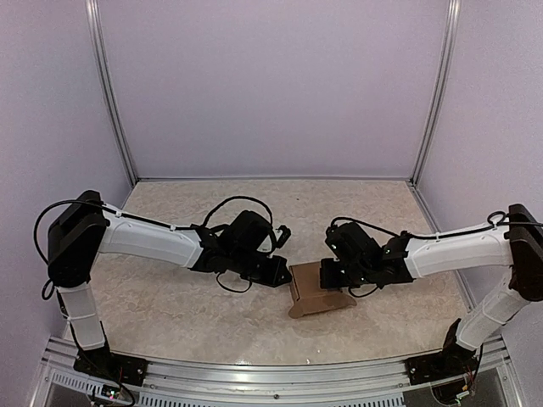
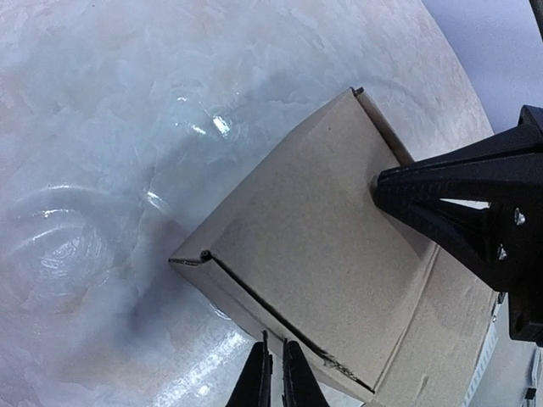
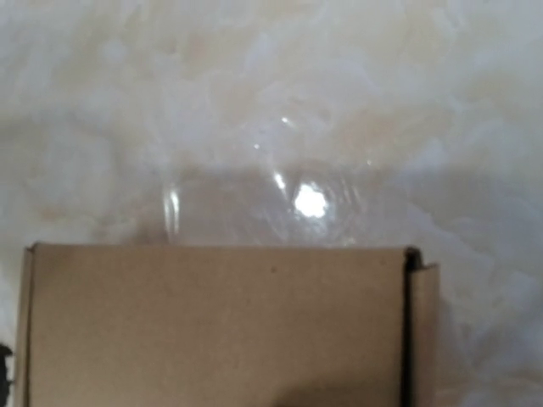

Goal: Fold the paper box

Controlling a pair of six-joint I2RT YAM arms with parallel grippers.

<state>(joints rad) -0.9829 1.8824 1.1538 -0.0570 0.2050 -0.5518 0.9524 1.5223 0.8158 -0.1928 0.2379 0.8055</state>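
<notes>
The paper box [image 1: 312, 298] is a small partly closed brown cardboard box lying on the table between the two arms. In the left wrist view the paper box [image 2: 314, 254] shows its lid with a dark seam along the near edge. My left gripper [image 2: 277, 375] is shut, its tips just short of the box's lower side wall, with nothing between them. My right gripper [image 2: 380, 188] is shut and its tip rests on the lid near the far right edge. In the right wrist view only the box top [image 3: 212, 322] shows; the fingers are out of frame.
The table [image 1: 170, 297] has a glossy pale marble top. Lilac walls and metal posts [image 1: 110, 93] enclose it at the back and sides. A metal rail [image 1: 271, 377] runs along the near edge. Black cables [image 1: 246, 203] loop over the left wrist.
</notes>
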